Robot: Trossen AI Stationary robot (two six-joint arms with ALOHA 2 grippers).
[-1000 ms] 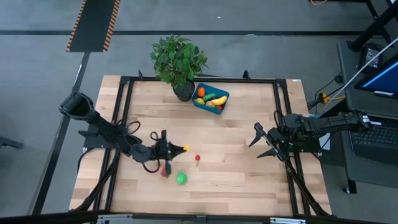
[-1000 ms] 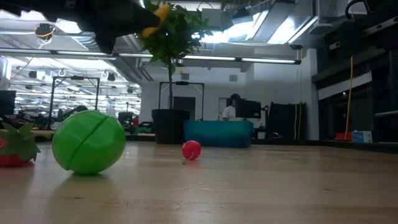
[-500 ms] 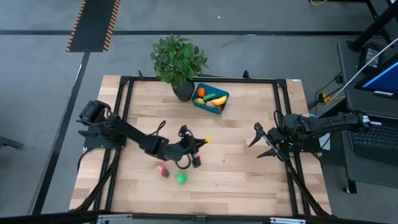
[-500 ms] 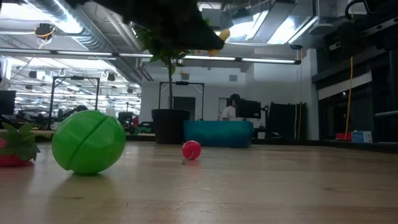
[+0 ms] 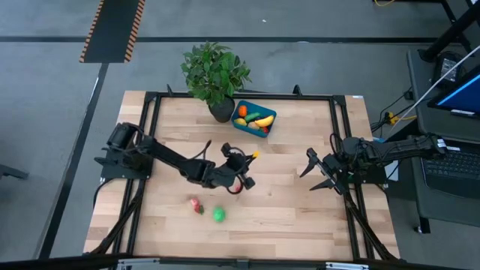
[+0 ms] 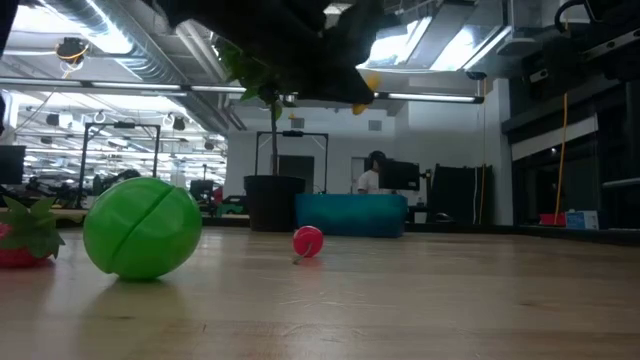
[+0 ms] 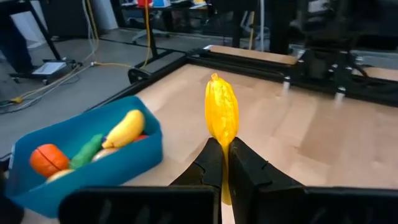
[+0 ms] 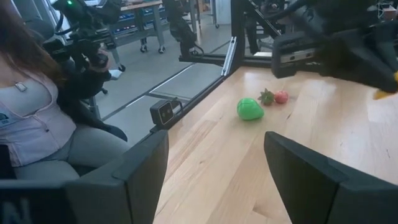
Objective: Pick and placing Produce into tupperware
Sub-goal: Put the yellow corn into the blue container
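Left wrist view: left fingers [image 7: 225, 163] pinch the yellow produce piece [image 7: 221, 115] (upright) near tupperware [image 7: 93, 163].

Two robot arms, the left arm [image 5: 161, 155] and the right arm [image 5: 390, 151]. One teal tupperware [image 5: 268, 119], one potted plant [image 5: 215, 71]. Three loose pieces lie on the table: one green ball [image 5: 218, 214], one strawberry [image 5: 196, 205], one small red fruit [image 6: 308, 241]. One yellow piece [image 7: 222, 117] is held aloft.

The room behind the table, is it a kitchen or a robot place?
Most likely a robot lab or workshop, not a kitchen. Past the wooden table are metal frames, exposed ceiling ducts and strip lights, a person at a monitor, and cables on the floor.
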